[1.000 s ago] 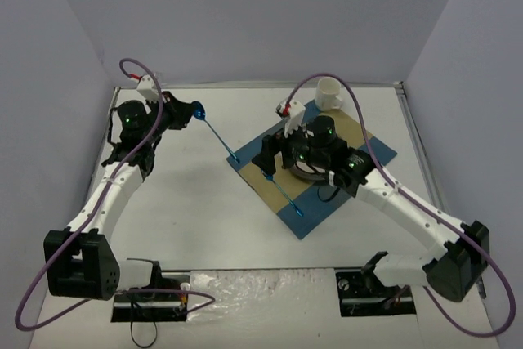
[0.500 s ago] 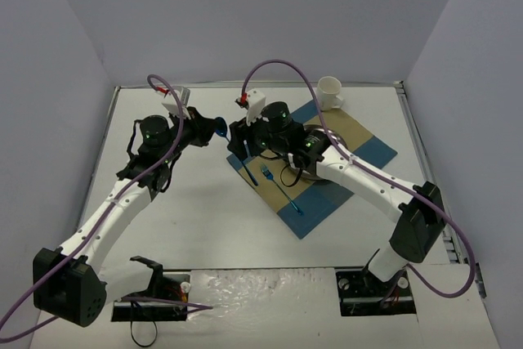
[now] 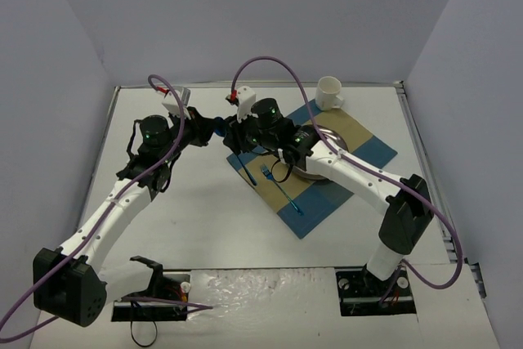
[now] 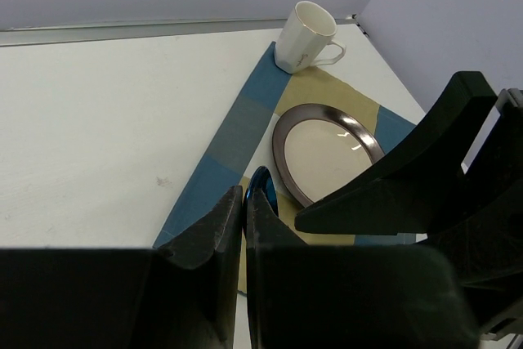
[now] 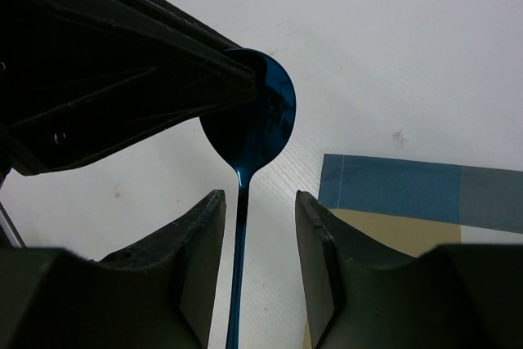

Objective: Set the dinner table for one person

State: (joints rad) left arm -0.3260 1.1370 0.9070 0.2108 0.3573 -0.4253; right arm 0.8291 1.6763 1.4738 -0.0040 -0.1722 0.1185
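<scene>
White tabletop, walled in lavender-grey, spreads beneath both arms as they meet over its middle, at the left edge of a blue-and-tan checked placemat. The left claw is pressed together on the bowl of a blue spoon, its two dark fingers pinching the bowl edge-on, so that the handle hangs down and away from it. The right claw faces it from just beside. Its jaws stand partly apart, one on either side of the spoon's thin handle just below the bowl. A gap shows between the handle and each finger in the right wrist view, so the claw brackets the spoon without clearly touching it. Beyond the left claw, on the placemat, lies a round metal-rimmed plate, and farther off a white cup stands at the placemat's far corner. Below the right claw, in the overhead view, a blue fork lies on the placemat between the plate and the cloth's near edge.
</scene>
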